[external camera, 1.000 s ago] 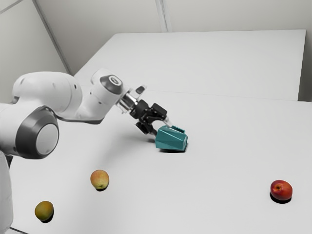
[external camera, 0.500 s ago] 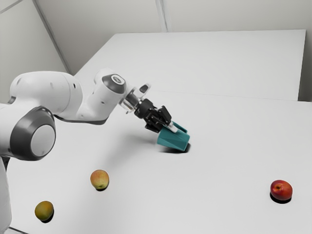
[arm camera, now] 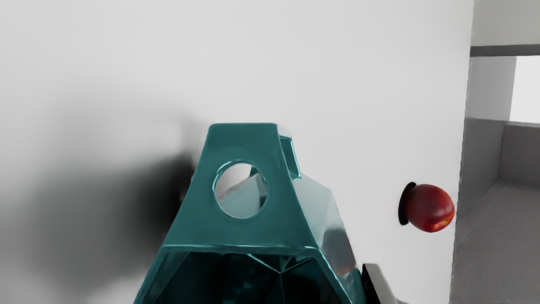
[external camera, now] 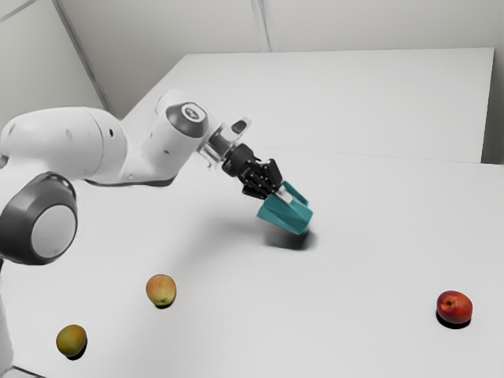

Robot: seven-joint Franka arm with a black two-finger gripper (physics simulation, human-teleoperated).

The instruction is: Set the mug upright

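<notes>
My gripper (external camera: 281, 195) is shut on the teal mug (external camera: 285, 214), which hangs tilted just above the table with its shadow beneath. Its base points down toward the exterior view's right, and the handle is on its upper side. In the wrist view the mug (arm camera: 244, 232) shows its open mouth toward my hand and a round hole in the handle. Around it is the gripper (arm camera: 257, 291), one finger (arm camera: 377, 285) against the mug's side; the mug hides the other.
A red fruit (external camera: 454, 307) lies on the table (external camera: 370, 276) toward the exterior view's right. Nearer the arm are a yellow-red fruit (external camera: 161, 290) and an olive-coloured one (external camera: 72, 340). A pale wall (external camera: 370, 24) stands behind the table.
The fingers, spread around the mug at first, have closed on it. Mug and hand have risen and shifted slightly to the exterior view's right, the mug's base tipping further down.
</notes>
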